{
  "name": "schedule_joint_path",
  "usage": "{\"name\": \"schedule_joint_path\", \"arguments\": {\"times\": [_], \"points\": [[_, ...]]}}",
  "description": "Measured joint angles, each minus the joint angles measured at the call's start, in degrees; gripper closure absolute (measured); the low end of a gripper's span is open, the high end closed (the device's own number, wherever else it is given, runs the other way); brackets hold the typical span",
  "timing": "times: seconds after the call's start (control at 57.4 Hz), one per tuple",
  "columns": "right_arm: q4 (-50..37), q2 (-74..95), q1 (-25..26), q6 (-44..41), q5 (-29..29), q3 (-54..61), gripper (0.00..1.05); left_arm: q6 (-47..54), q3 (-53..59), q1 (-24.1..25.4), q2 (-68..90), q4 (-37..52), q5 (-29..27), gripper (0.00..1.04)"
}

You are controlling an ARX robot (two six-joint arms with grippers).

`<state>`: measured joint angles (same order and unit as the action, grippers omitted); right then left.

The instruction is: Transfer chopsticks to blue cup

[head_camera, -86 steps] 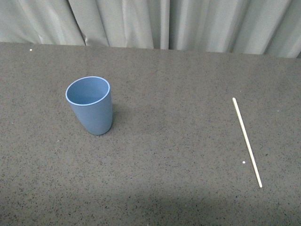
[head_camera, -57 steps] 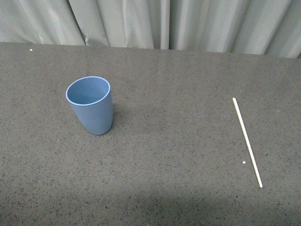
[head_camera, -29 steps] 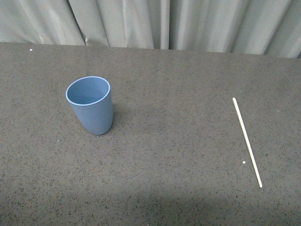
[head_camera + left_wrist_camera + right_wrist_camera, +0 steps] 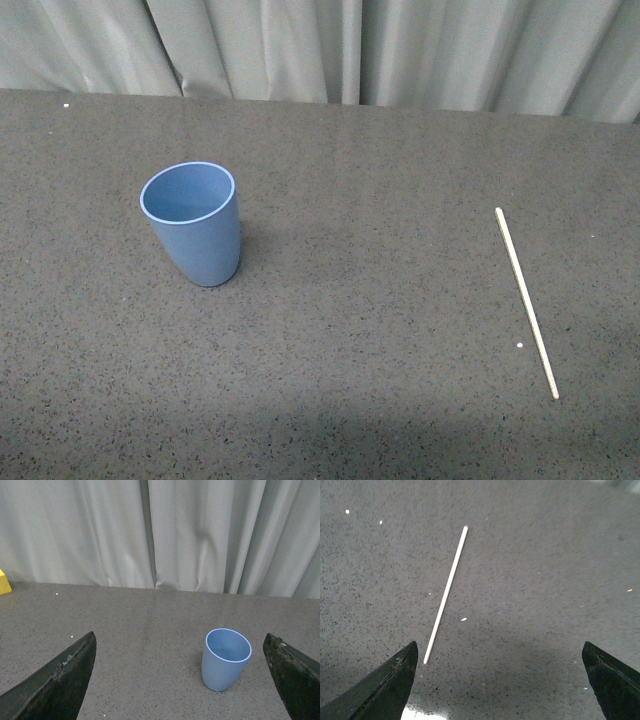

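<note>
The blue cup [image 4: 193, 223] stands upright and empty on the dark speckled table, left of centre in the front view. The chopstick [image 4: 526, 301], one thin cream stick, lies flat at the right, running near to far. Neither arm shows in the front view. In the left wrist view the cup [image 4: 226, 659] stands ahead of my open left gripper [image 4: 182, 652], nearer one finger. In the right wrist view the chopstick [image 4: 445, 594] lies ahead of my open right gripper [image 4: 500, 655], towards one finger. Both grippers are empty.
Grey curtains [image 4: 350, 50] hang behind the table's far edge. A yellow object [image 4: 4, 582] shows at the edge of the left wrist view, near the far edge. A few small white specks [image 4: 519, 346] lie on the table.
</note>
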<state>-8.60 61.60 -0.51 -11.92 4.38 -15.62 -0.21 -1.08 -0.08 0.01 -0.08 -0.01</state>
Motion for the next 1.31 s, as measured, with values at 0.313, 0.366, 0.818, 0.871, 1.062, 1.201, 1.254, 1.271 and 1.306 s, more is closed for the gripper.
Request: {"name": "schedule_joint_path", "arguments": {"times": [0.313, 0.366, 0.818, 0.871, 1.062, 1.201, 1.254, 1.271, 1.306], "points": [[4.7, 32.2, -3.5, 7.4, -0.9, -20.8, 0.09, 0.0, 0.0, 0.0, 0.0, 0.0, 0.0, 0.07], [6.2, 36.3, -4.2, 9.2, -0.7, -24.5, 0.09, 0.0, 0.0, 0.0, 0.0, 0.0, 0.0, 0.07], [20.8, 57.7, -8.3, 16.7, -1.6, -45.8, 0.09, 0.0, 0.0, 0.0, 0.0, 0.0, 0.0, 0.07], [21.2, 58.6, -8.5, 16.8, -1.7, -46.6, 0.09, 0.0, 0.0, 0.0, 0.0, 0.0, 0.0, 0.07], [21.7, 61.5, -9.0, 17.4, -1.6, -48.5, 0.15, 0.0, 0.0, 0.0, 0.0, 0.0, 0.0, 0.07], [22.4, 63.3, -9.0, 18.1, -2.1, -49.7, 0.38, 0.0, 0.0, 0.0, 0.0, 0.0, 0.0, 0.07], [22.6, 63.5, -9.0, 18.3, -2.5, -50.1, 0.46, 0.0, 0.0, 0.0, 0.0, 0.0, 0.0, 0.07], [22.7, 63.5, -9.0, 18.4, -2.6, -50.2, 0.47, 0.0, 0.0, 0.0, 0.0, 0.0, 0.0, 0.07], [22.9, 63.7, -9.0, 18.5, -2.7, -50.4, 0.53, 0.0, 0.0, 0.0, 0.0, 0.0, 0.0, 0.07]]}}
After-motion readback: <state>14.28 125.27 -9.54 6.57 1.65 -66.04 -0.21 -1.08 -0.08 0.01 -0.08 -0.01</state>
